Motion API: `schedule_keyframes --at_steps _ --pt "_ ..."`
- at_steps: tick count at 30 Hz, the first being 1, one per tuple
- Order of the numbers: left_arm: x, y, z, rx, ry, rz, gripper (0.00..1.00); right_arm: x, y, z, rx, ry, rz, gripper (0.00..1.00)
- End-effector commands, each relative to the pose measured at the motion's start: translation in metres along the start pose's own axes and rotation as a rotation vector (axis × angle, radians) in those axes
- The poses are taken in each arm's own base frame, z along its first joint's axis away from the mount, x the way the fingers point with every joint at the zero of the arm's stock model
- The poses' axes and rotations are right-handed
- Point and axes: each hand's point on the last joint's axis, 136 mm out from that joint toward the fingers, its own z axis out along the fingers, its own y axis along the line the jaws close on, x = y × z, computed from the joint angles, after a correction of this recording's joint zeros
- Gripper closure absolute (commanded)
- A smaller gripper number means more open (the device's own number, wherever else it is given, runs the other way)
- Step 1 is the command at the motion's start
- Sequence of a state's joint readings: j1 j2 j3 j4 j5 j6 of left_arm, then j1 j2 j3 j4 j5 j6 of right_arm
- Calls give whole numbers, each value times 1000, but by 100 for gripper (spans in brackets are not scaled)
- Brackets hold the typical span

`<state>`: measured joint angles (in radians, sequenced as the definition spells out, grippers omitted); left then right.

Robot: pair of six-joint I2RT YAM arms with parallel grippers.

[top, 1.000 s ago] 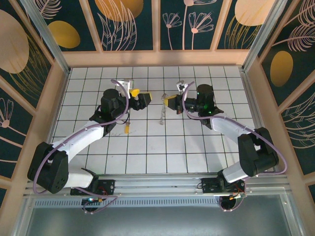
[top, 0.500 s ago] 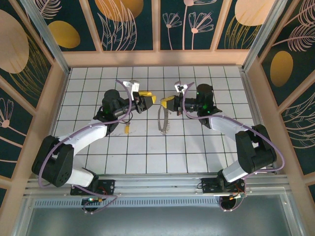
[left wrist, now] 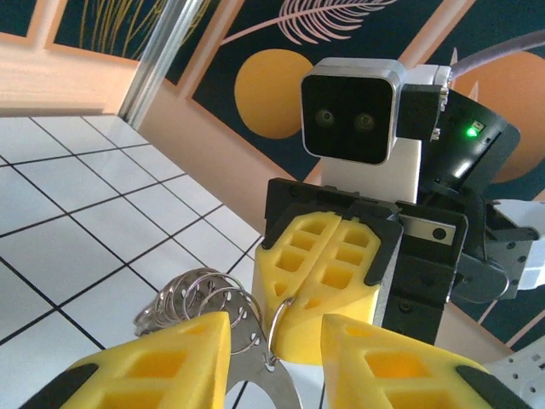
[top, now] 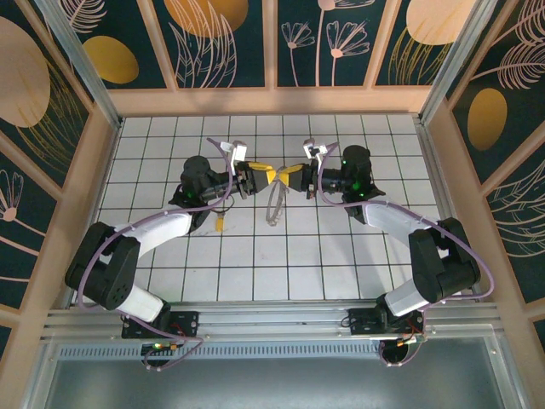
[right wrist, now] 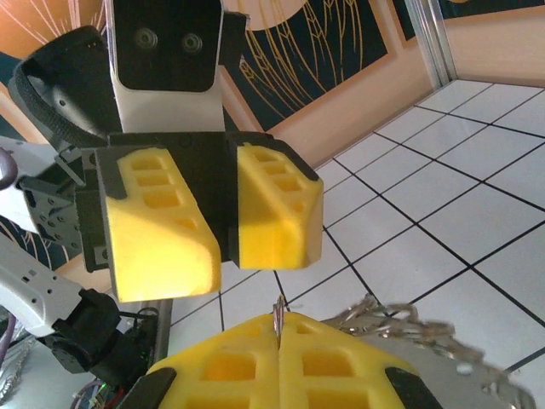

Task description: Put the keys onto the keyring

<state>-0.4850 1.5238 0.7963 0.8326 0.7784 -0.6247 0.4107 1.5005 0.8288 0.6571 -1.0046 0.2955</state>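
The keyring, a thin silvery loop with small rings bunched on it, hangs from my right gripper, which is shut on its top edge. In the right wrist view the ring's wire stands up out of the closed seam of that gripper. My left gripper faces it nose to nose. In the left wrist view its yellow fingers stand apart on either side of the keyring, without clamping it. One tiny yellow-headed key lies on the tiles under the left forearm.
White tiled table with wooden walls on three sides. The arms' bases and a metal rail run along the near edge. Purple cables loop beside both wrists.
My left gripper has moved right to meet the right gripper and its jaws have narrowed. The keyring has swung slightly under the right gripper, which stayed shut.
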Motion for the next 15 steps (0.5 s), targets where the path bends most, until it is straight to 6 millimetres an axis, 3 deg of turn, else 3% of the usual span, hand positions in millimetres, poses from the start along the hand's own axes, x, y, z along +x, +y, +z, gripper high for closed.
schedule_keyframes --at_steps 1,15 --pt "-5 -17 2 77 -18 30 69 -15 19 1 -57 -36 -75 100" --pt "0 -15 2 94 -13 7 71 -17 22 9 -78 -37 -76 100"
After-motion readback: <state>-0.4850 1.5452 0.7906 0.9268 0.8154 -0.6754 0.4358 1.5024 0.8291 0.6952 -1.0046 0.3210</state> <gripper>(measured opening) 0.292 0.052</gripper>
